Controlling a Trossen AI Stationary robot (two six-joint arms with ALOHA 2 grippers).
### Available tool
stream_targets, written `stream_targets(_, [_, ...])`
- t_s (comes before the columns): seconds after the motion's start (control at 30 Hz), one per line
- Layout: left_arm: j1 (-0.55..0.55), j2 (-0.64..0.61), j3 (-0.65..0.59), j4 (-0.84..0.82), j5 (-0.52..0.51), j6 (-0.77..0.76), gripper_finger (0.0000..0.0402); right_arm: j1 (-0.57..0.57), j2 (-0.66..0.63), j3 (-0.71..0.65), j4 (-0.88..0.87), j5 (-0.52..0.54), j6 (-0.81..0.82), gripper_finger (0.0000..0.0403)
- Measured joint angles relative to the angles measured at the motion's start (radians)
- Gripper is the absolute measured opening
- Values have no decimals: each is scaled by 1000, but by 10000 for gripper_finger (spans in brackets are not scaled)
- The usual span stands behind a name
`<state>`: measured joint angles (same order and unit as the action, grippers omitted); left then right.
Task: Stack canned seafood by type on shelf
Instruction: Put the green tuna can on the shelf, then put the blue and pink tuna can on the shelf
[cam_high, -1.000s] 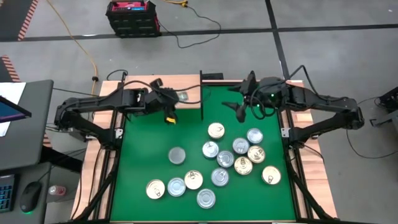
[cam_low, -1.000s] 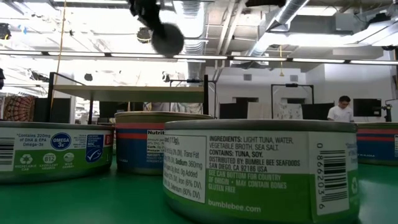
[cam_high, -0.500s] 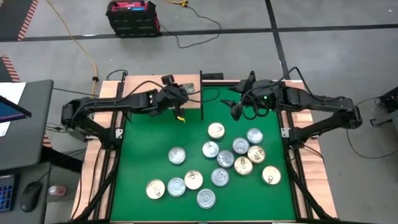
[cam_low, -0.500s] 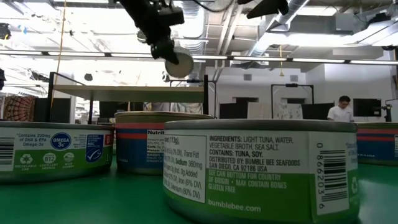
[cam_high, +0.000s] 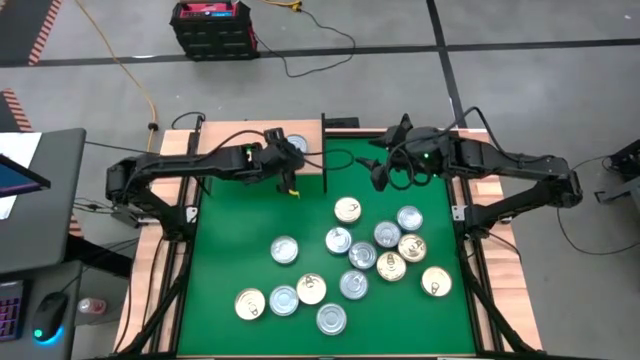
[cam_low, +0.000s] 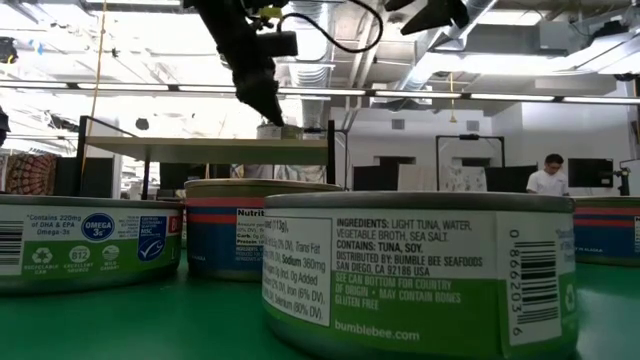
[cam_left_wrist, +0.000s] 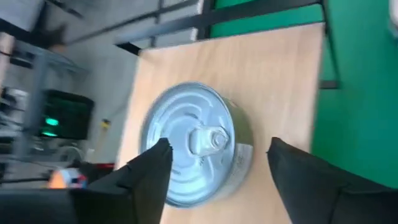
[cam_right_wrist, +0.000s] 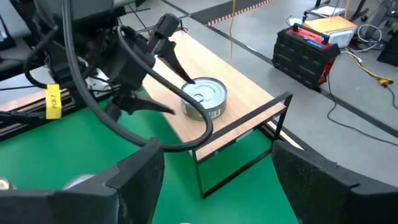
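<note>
Left gripper (cam_left_wrist: 214, 163) open around tin (cam_left_wrist: 193, 142) on shelf (cam_left_wrist: 273, 81); we judge careless retreat could clip tin, nudging it off.

Left wrist view blurred; tin (cam_left_wrist: 194, 152) on the shelf (cam_left_wrist: 273, 81) had no readable label, its near edge hid behind dark fingers (cam_left_wrist: 140, 180). Low view: front tins (cam_low: 420, 270) cut off by the bottom edge, blocked the mat behind; the tin on the shelf barely showed. High view: lid markings too small to tell types.
</note>
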<state>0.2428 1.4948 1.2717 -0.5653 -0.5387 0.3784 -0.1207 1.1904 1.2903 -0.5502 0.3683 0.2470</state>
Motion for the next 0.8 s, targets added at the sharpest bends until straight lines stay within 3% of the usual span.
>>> stream_targets(0.13, [2,1,75,-96,32,-75,285,-2,0,0,-20,-21,30,320])
stream_targets(0.23, [-2,-22,141,-187,86,-168,289,-35,-3,0,-121,-117,72,320])
stream_targets(0.43, [-23,-113,137,-168,243,-363,290,-123,49,-32,-311,-289,86,310])
stream_targets(0.57, [-96,-188,51,-44,242,-420,290,-170,56,-130,-238,-405,89,300])
stream_targets(0.73, [-219,-269,-129,239,211,-532,290,-184,61,-303,-103,-472,156,290])
stream_targets(0.8, [-255,-287,-178,286,182,-608,290,-181,60,-338,-143,-481,188,289])
